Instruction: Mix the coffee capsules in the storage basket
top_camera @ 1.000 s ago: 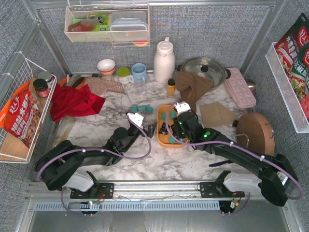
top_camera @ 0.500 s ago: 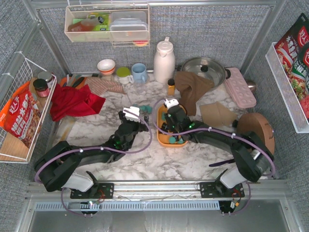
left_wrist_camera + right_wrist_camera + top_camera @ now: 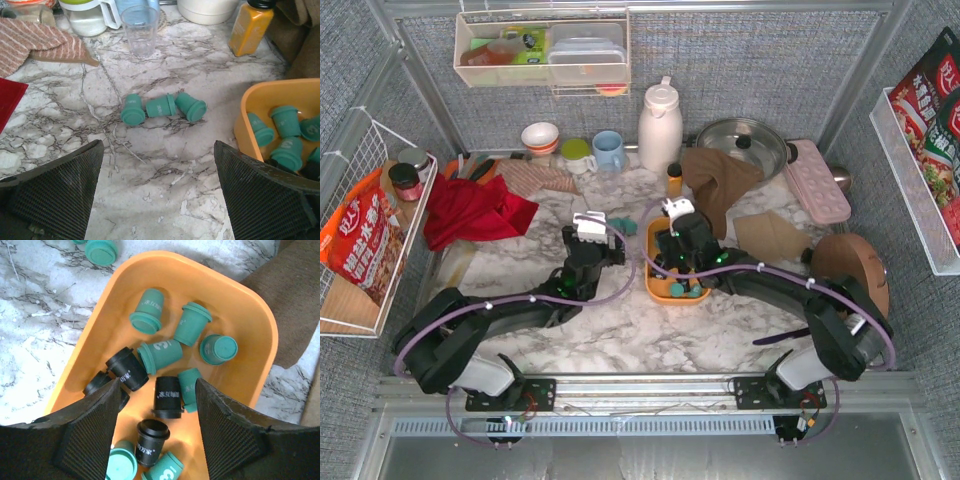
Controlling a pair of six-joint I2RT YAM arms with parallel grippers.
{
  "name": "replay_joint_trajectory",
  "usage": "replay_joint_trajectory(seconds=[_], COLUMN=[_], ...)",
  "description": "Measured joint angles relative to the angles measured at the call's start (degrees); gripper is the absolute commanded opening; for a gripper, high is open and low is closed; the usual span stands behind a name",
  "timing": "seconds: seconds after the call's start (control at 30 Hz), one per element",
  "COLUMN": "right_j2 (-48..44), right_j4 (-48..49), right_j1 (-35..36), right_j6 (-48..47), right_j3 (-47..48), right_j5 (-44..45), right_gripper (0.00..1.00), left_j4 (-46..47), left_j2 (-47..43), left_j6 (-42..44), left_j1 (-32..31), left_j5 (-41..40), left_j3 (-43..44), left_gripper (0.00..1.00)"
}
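Observation:
The orange storage basket [image 3: 250,305] [image 3: 656,285] [image 3: 260,100] holds several teal and black coffee capsules [image 3: 160,352]. My right gripper [image 3: 157,407] [image 3: 672,255] hangs open just above them. A black capsule [image 3: 167,397] lies loose below its fingers [image 3: 95,425], touching neither. Three teal capsules [image 3: 161,106] [image 3: 623,226] lie in a row on the marble, left of the basket. My left gripper [image 3: 157,172] [image 3: 603,243] is wide open and holds nothing, low over the table just short of these three.
Ahead of the left gripper stand a clear glass [image 3: 141,27], an amber bottle [image 3: 250,27] and a striped cloth [image 3: 40,42]. A brown cloth [image 3: 295,300] lies against the basket's far right corner. A red cloth [image 3: 470,210], a white thermos [image 3: 660,125] and a pink tray [image 3: 817,180] sit farther back.
The right gripper moved left and farther over the basket, then opened wider. The left gripper advanced toward the three loose capsules, still wide open.

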Motion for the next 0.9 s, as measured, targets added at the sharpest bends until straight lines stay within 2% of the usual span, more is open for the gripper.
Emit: replay_joint_trajectory(seconds=[0.17,0.37,0.73,0.9], right_j2=[-4.11,-7.02,-9.99,-10.54], right_j4=[0.42,0.85,0.83,0.83], right_j1=[-0.04,-0.42,-0.59,-0.7], right_j6=[0.0,-0.04,-0.13,-0.13], right_j3=[-3.63,-6.14,-6.67,-6.75], right_j5=[-0.35,-0.35,-0.83,-1.64], right_gripper=[0.65,0.65,0.64,0.64], left_j4=[-6.78,-15.91,-23.76,-25.33], left_j2=[2.12,7.56,17.59,21.86], left_j6=[-3.85,-8.09,-10.93,-10.58], left_j1=[3.19,8.96,15.3,17.35], left_j5=[1.01,6.95,12.79,15.52], left_j3=[4.9,12.48,21.86,25.0], left_gripper=[0.99,0.97,0.77,0.74])
